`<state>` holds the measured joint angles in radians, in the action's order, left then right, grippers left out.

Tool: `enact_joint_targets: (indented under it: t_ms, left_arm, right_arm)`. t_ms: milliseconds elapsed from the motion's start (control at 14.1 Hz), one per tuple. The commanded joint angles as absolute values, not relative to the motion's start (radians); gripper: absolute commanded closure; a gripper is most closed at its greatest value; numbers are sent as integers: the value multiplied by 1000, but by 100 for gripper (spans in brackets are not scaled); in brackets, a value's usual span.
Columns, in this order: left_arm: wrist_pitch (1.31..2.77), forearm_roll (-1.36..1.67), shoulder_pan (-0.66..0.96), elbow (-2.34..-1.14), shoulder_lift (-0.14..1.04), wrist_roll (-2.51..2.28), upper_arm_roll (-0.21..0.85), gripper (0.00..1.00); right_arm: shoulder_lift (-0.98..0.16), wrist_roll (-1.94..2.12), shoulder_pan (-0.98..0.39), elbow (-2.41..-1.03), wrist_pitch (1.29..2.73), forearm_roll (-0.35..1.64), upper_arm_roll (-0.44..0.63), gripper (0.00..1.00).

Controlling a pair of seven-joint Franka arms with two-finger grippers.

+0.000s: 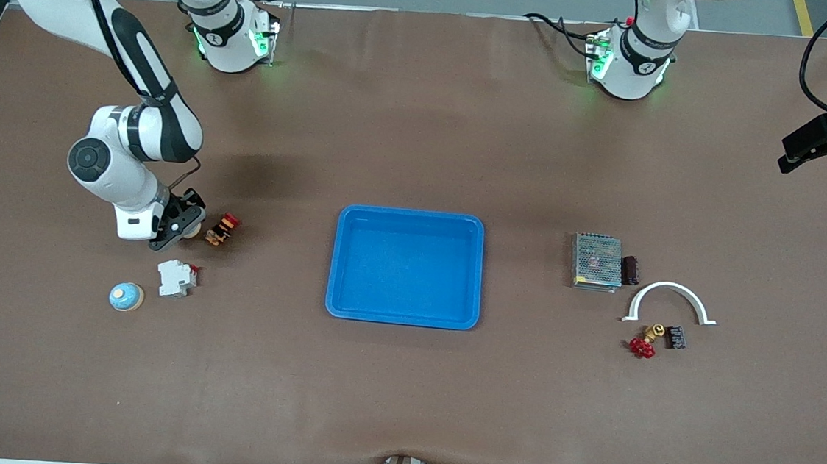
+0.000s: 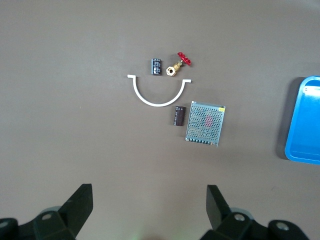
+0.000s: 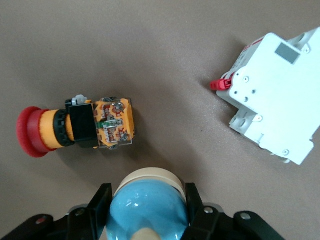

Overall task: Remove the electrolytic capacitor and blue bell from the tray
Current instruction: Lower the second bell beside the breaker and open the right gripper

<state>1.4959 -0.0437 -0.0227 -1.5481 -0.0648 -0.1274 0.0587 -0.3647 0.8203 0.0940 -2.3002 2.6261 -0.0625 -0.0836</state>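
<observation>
My right gripper (image 1: 189,227) is low over the table at the right arm's end, shut on a blue-domed bell (image 3: 148,207) with a cream base. Its fingers (image 3: 102,200) press both sides of the dome. A second blue bell (image 1: 126,296) stands on the table, nearer the front camera. A small black capacitor (image 1: 675,337) lies at the left arm's end beside a red-handled brass valve (image 1: 645,343); it also shows in the left wrist view (image 2: 156,66). My left gripper (image 2: 150,195) is open and empty, high over that end. The blue tray (image 1: 345,271) is empty at the middle.
A red emergency-stop button (image 1: 223,228) lies right beside my right gripper, and a white circuit breaker (image 1: 176,277) is a little nearer the front camera. A metal-mesh power supply (image 1: 596,261), a dark block (image 1: 630,270) and a white arch (image 1: 670,302) lie by the capacitor.
</observation>
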Motion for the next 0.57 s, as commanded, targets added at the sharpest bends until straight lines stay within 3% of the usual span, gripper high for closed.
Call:
enact_joint_targets:
  t_ms: [0,71,498]
  left_arm:
    - [1494,-25,-20,-1555,-74,-104,48,0]
    - [1494,-25,-20,-1555,-74,-104,48,0]
    - [1494,-26,-20,-1555,-74,-104,48,0]
  right_arm:
    - [-357,844,123,-2307,2637,-54,-101,5]
    - [-357,844,124,-2307,2637,-52,-101,0]
    - [-339,831,117,-2296,2620,-52,-104,0]
